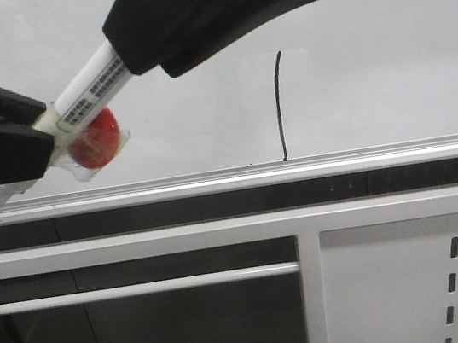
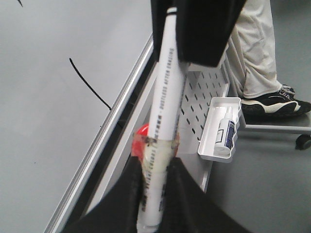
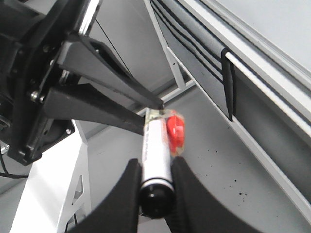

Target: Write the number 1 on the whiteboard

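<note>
The number 1 (image 1: 281,108) ran vertically on the whiteboard (image 1: 384,53), a thin black, slightly curved stroke ending at the silver rail (image 1: 297,164). Both the left gripper (image 1: 39,144) and right gripper (image 1: 121,54) clamped the white marker (image 1: 73,108), tip pointing down-left.

— What carried everything there?

— The whiteboard (image 1: 385,62), a glossy white-grey surface standing upright, with a silver rail (image 1: 230,180) running along its bottom edge.

— And on the board itself?

— The number 1 (image 1: 281,108), a thin black stroke, slightly curved, its foot reaching down almost to the rail, somewhat right of the middle of the bottom edge.

— Anything under the rail?

— A white frame with a perforated grey panel (image 1: 428,288) at the lower right corner, and a small white tray (image 2: 219,128) hung on that panel, holding a spray bottle (image 2: 224,132).
</note>
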Robot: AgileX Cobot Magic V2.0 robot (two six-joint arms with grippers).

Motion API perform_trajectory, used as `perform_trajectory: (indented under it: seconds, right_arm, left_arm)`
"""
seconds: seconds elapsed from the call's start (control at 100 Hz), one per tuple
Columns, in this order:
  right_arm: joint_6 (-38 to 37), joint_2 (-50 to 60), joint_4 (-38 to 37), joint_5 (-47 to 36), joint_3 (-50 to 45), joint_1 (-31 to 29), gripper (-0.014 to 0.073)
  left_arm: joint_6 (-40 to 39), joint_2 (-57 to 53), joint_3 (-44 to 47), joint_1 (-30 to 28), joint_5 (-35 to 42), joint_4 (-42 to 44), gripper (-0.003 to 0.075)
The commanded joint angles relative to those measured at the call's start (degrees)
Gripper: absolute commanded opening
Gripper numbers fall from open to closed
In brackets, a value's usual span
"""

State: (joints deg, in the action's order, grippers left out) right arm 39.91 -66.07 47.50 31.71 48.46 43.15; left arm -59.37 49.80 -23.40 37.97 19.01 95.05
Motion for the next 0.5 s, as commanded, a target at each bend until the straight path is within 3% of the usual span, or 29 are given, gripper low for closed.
perform_trajectory:
  seconds: [0.0,0.08,0.15,0.22,0.26,0.34,0.39,0.49]
  right_arm:
    - [0.14,0.83,1.69,-2.64,2.07,-0.13,-0.0050]
    - [0.14,0.83,1.69,-2.64,2.07,-0.13,-0.0040]
    - [0.14,0.83,1.69,-2.52,2.07,-0.13,0.0043]
    - [0.14,0.83,1.69,-2.62,2.07,-0.13,0.0240]
    - [0.14,0.83,1.69,-3.26,2.07,-0.13,0.0416]
    - [0.14,0.95,1.69,-5.05,2.07,-0.13,0.0615]
    - [0.14,1.23,1.69,-7.03,2.07,-0.13,0.0645]
    - [0.14,2.11,1.69,-9.96,2.07,-0.13,0.0604]
  left_arm:
    - [-0.77,-0.26,-2.07,0.39,-0.13,-1.68,-0.0018]
    - [-0.77,-0.26,-2.07,0.39,-0.79,-1.68,-0.0018]
    - [-0.77,-0.26,-2.07,0.39,-1.23,-1.68,-0.0018]
    - [-0.77,-0.26,-2.07,0.39,-1.23,-1.68,-0.0018]
    - [-0.77,-0.26,-2.07,0.39,-1.23,-1.68,-0.0018]
    - [-1.00,-0.26,-2.07,0.39,-1.36,-1.68,-0.0018]
    - [-1.41,-0.26,-2.07,0.39,-1.74,-1.68,-0.0018]
    - [-4.86,-0.36,-2.07,0.39,-3.27,-1.68,-0.0018]
